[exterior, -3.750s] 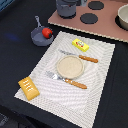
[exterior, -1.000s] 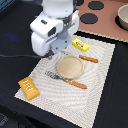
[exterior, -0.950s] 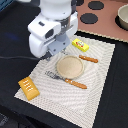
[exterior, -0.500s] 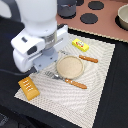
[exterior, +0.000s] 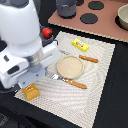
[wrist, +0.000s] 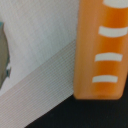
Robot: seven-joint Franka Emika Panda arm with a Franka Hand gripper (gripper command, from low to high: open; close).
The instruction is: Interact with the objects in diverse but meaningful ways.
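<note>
The golden scored bread loaf lies at the near corner of the woven placemat on the desk, an orange-gold block; in the wrist view it fills the frame's side, with four pale score marks across its top. The yellow printed packet sits at the mat's far side, and the red tomato peeks out beside the arm. The arm's white body hides the jaws in the exterior view, but they stand part open. Compared with half a second ago, the arm has swung lower and closer to the loaf.
</note>
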